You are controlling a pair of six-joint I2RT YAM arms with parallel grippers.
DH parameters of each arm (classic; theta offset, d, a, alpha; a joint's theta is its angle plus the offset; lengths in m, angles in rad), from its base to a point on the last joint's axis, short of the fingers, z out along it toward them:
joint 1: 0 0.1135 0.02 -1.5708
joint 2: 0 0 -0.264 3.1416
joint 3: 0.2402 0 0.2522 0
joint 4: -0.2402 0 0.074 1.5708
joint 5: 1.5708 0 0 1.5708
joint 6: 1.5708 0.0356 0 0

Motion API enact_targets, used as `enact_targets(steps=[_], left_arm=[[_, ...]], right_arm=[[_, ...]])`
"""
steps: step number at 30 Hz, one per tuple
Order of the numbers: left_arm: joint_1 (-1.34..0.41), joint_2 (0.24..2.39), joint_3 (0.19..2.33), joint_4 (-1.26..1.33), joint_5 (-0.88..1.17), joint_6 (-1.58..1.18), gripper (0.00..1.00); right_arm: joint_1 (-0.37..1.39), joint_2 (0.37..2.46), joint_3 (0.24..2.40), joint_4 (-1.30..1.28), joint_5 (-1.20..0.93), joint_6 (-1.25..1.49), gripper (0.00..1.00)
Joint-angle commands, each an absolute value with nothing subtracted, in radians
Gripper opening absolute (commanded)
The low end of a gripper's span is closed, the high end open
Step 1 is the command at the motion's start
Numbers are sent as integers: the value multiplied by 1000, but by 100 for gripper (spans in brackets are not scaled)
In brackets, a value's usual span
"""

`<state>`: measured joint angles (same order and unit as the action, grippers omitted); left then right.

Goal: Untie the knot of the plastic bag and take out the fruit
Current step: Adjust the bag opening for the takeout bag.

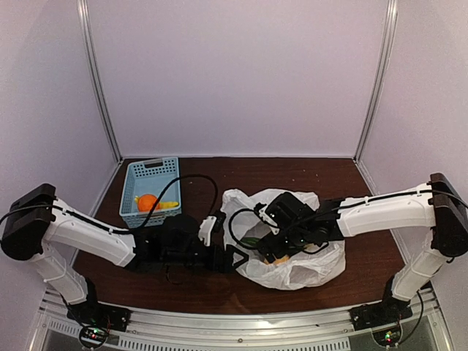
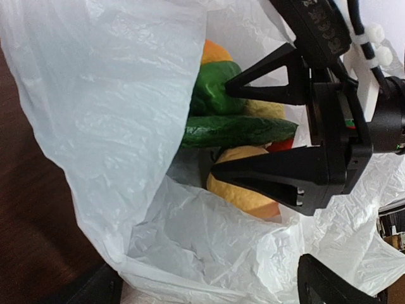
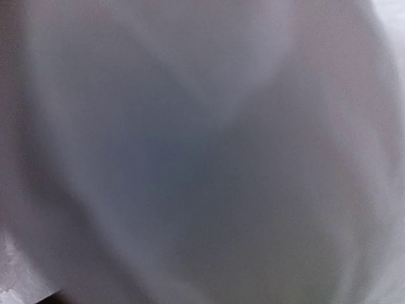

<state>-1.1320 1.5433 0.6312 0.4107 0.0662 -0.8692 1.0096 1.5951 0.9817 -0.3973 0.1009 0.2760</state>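
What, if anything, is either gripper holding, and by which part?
Nothing is held. The right gripper reaches into the plastic bag, jaws open astride the long green fruit without clamping it. The left gripper has open jaws too.

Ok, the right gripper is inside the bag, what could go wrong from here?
1. The right wrist view shows only blurred white plastic, so that camera cannot guide the pick.
2. The right gripper stands open at the long green fruit, with loose folds of the plastic bag close by. It may pinch film along with it.
3. The left gripper is open and not gripping the bag, so the bag could lift or slide.
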Motion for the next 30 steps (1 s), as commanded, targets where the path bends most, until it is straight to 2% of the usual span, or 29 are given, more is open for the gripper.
enact_targets(steps=[1, 6, 12, 15, 18, 22, 25, 30], left_arm=[[-1137, 1603, 684, 446, 101, -905, 97], [-1137, 1639, 706, 387, 95, -911, 97], [-1137, 1671, 728, 345, 97, -917, 85], [-1137, 1689, 737, 329, 100, -916, 72], [-1137, 1694, 738, 321, 99, -915, 52], [-1137, 1706, 746, 321, 108, -906, 36], [-1137, 1719, 760, 322, 123, -895, 28], [-1137, 1719, 772, 314, 129, -879, 22]], right_arm=[[1003, 1652, 906, -354, 54, 325, 91], [1003, 1684, 902, -315, 90, 338, 90], [1005, 1732, 954, -350, 96, 287, 90], [1004, 1707, 949, -395, 83, 260, 90], [1005, 1661, 932, -434, 50, 234, 89], [1005, 1614, 902, -454, 32, 225, 86], [1005, 1618, 906, -436, 63, 235, 78], [1005, 1632, 948, -379, 77, 265, 52]])
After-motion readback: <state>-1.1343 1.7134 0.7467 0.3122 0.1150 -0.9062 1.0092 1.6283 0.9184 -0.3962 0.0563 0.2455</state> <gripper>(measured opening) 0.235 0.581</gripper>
